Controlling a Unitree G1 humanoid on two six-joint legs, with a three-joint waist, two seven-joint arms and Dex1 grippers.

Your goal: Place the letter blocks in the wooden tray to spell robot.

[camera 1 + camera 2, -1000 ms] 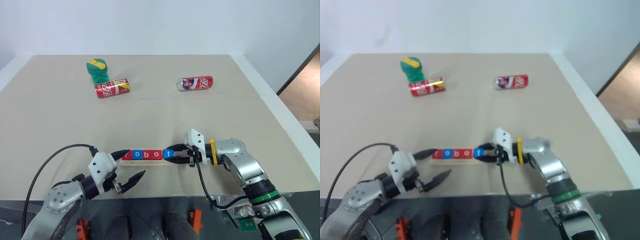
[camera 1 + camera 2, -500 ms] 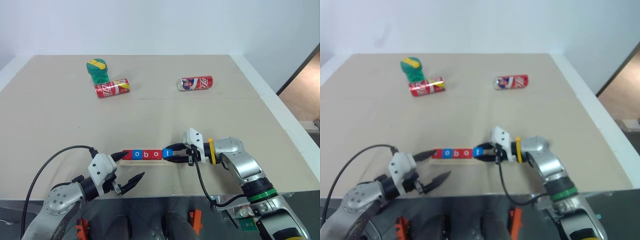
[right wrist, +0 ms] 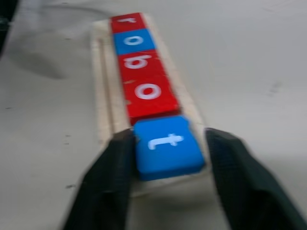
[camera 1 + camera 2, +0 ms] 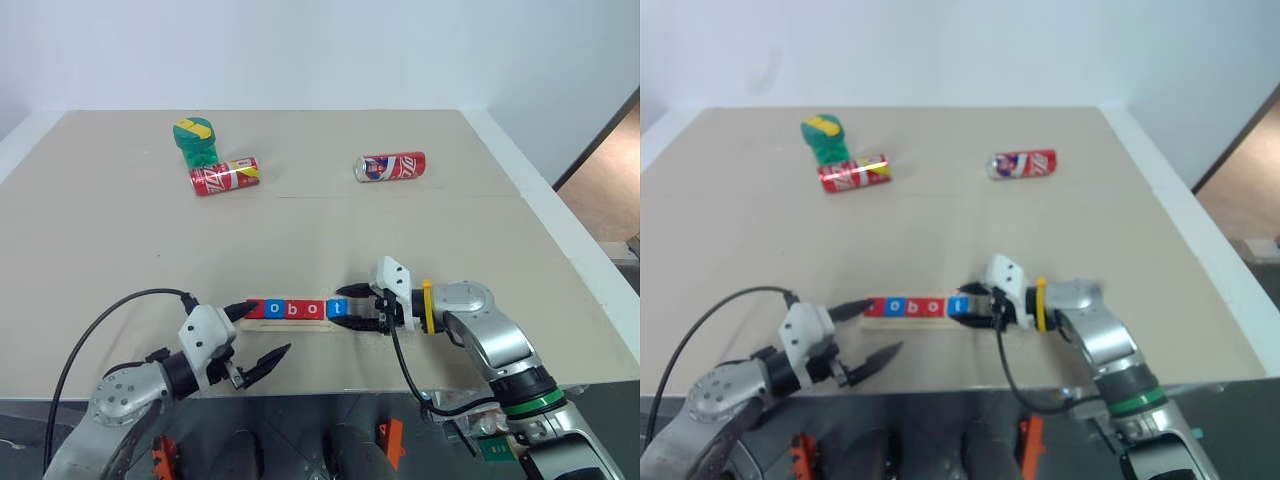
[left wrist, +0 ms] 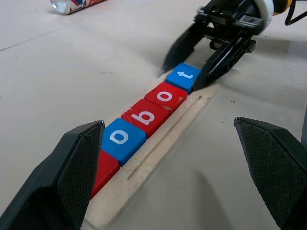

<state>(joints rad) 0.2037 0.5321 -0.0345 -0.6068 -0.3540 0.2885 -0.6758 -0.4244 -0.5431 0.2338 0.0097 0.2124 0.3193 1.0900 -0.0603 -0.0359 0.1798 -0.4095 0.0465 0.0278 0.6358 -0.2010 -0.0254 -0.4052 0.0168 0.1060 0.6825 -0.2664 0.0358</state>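
Beige table (image 4: 330,230), bearing two red soda cans (image 4: 225,176) lying on their sides at the far end, printing too small to read; green object (image 4: 196,140) with yellow stripe beside left can, identity unclear; wooden tray (image 5: 158,148) near front edge, long axis left to right across table; letter blocks (image 5: 146,116) in one row on tray, white letters reading "o", "b", "o", "t", first red block partly hidden by left finger; left gripper (image 4: 255,331) at tray's left end, jaws spread wide, grasping nothing; right gripper (image 3: 165,191) at right end, fingers flanking blue "t" block (image 3: 166,144), small gap on one side, grip slackened.
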